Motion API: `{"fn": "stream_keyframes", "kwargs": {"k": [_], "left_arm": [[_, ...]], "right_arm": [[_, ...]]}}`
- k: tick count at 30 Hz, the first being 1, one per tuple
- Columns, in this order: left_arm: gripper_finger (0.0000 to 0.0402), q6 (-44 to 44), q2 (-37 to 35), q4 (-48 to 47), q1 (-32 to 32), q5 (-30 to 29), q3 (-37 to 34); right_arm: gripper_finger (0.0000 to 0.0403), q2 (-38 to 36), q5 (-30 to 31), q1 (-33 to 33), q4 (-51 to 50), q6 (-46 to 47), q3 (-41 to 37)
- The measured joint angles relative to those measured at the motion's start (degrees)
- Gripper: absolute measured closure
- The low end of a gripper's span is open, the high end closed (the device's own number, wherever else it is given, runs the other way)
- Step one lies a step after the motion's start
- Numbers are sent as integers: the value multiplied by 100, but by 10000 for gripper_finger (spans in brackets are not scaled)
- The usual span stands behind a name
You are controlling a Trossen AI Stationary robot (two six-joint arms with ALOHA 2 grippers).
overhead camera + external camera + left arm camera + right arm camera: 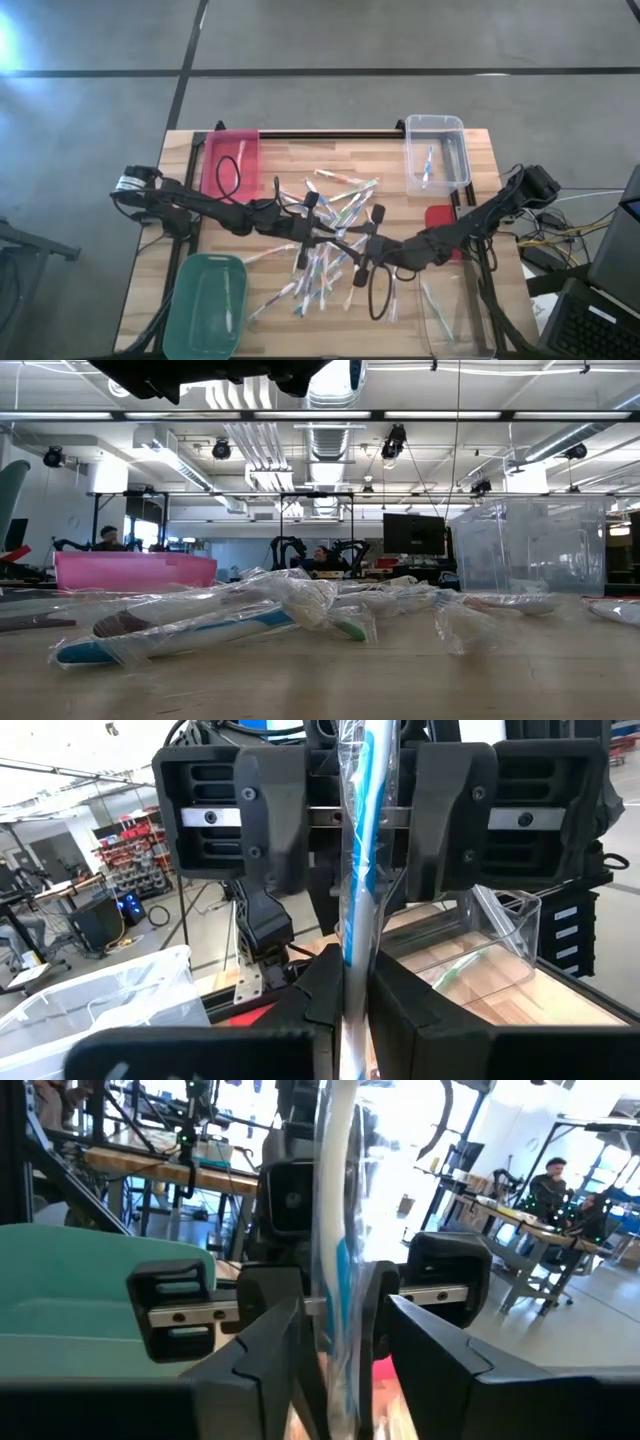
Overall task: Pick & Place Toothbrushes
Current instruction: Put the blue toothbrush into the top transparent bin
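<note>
Now toothbrush [362,870] between left pincer [345,995].

My bench [480,150] is pale wood with a plank grain. On it I record a pink bin [232,152], a green bin [205,305] and a clear bin [436,150]. The toothbrushes [325,245] are pale, in clear wrap, with pink, green and blue accents. My left pincer [355,1010] and right pincer [340,1370] are both black. The wrapped toothbrush [362,850] between them is white with a blue stripe.
</note>
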Motion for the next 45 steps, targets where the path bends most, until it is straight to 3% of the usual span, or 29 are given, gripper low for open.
{"fn": "stream_keyframes", "kwargs": {"k": [14,31,39,45], "left_arm": [[369,-25,0,-3,2,0,0],[359,-92,0,-125,2,-11,0],[281,153,-2,-286,-13,-46,0],[204,300,-107,-749,-15,-895,0]], "right_arm": [[383,11,-2,-2,-15,36,-38],[382,17,-7,-7,-156,12,-31],[382,17,-7,-13,-211,39,-31],[381,13,28,-15,-505,241,-31]]}}
